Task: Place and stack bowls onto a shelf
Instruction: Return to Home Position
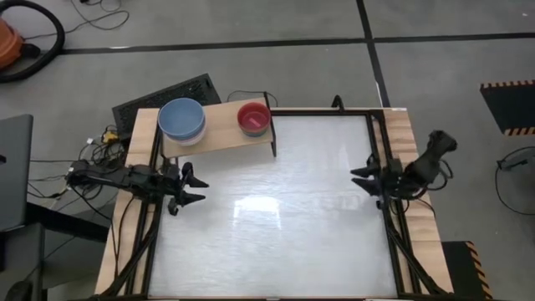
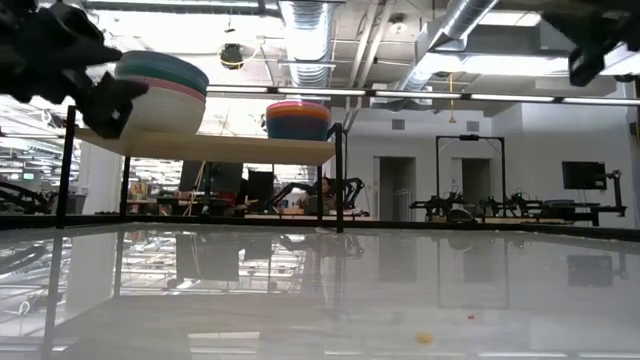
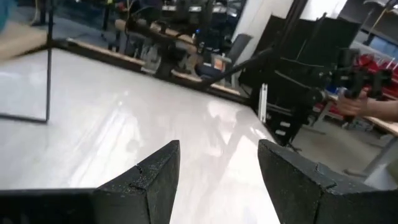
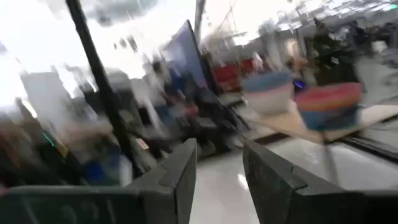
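**Apparently finished: both bowl stacks sit on the shelf, arms parked at the sides**

Judging by how things lie, the stacking is done. Every bowl in view is on the shelf, none is in a pincer, and what seems left is only for the arms to settle at rest.

The bench [image 1: 276, 217] is the largest thing here. It is a glossy white sheet that mirrors the ceiling lights, framed by pale wooden side rails.

At its far left corner stands the shelf [image 1: 219, 134], a flat, matt, light-wood board on thin black metal legs.

On the shelf's left end is the stack of larger bowls [image 1: 181, 119]. They are round, smooth plastic with a light blue one on top. From table height the nested rims show as pale bands, pink and white among them.

Toward the shelf's right end, apart from the first, is the stack of smaller bowls [image 1: 253, 118], topped by a reddish-pink one. Its rims read as tight orange, red and blue stripes in the low view.

The left pincer [image 1: 194, 186] hovers over the bench's left edge, near the shelf's left end but not touching it. Its dark, wedge-shaped fingers are spread with nothing between them.

The right pincer [image 1: 361, 180] hangs by the right rail, well apart from the shelf, also parted and empty.
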{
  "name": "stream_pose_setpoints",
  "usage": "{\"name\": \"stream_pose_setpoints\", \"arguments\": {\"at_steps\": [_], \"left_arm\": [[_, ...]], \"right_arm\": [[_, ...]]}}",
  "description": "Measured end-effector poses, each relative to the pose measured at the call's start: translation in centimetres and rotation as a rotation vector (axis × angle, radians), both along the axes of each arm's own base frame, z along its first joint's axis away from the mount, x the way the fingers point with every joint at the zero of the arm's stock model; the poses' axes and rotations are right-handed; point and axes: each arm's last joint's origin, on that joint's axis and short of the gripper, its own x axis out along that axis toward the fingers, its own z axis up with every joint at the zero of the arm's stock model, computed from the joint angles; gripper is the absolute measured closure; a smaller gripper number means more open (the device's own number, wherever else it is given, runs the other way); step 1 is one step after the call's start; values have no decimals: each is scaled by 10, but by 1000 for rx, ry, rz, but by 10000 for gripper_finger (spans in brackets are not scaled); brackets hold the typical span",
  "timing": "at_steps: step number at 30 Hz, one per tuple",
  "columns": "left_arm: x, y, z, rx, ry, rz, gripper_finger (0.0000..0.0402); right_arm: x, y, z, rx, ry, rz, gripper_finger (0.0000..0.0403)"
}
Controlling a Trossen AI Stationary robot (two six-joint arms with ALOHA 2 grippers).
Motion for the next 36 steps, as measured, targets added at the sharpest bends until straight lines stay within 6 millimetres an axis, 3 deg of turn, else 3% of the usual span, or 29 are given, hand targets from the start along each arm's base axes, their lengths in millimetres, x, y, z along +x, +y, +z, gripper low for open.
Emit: {"name": "stream_pose_setpoints", "arguments": {"at_steps": [4,9,12,15,19,24,30,36], "left_arm": [[2,0,-2,4,-39,6,198],[2,0,-3,17,-32,10,198],[2,-1,-3,105,-39,-6,198],[2,-2,-4,163,-44,-43,198],[2,-3,-3,137,-49,-83,198],[0,-9,1,223,-135,-292,198],[-1,-11,-1,278,-138,-382,198],[-1,-11,-1,291,-142,-378,198]], "right_arm": [[10,5,-36,64,14,-9,246],[13,-1,-49,46,106,-142,246],[13,-6,-54,35,147,-277,246],[15,-7,-60,-6,200,-303,246],[16,-4,-59,-8,193,-194,246],[17,4,-58,-201,180,60,246],[18,6,-58,-226,169,177,246],[19,4,-58,-221,171,159,246]]}}
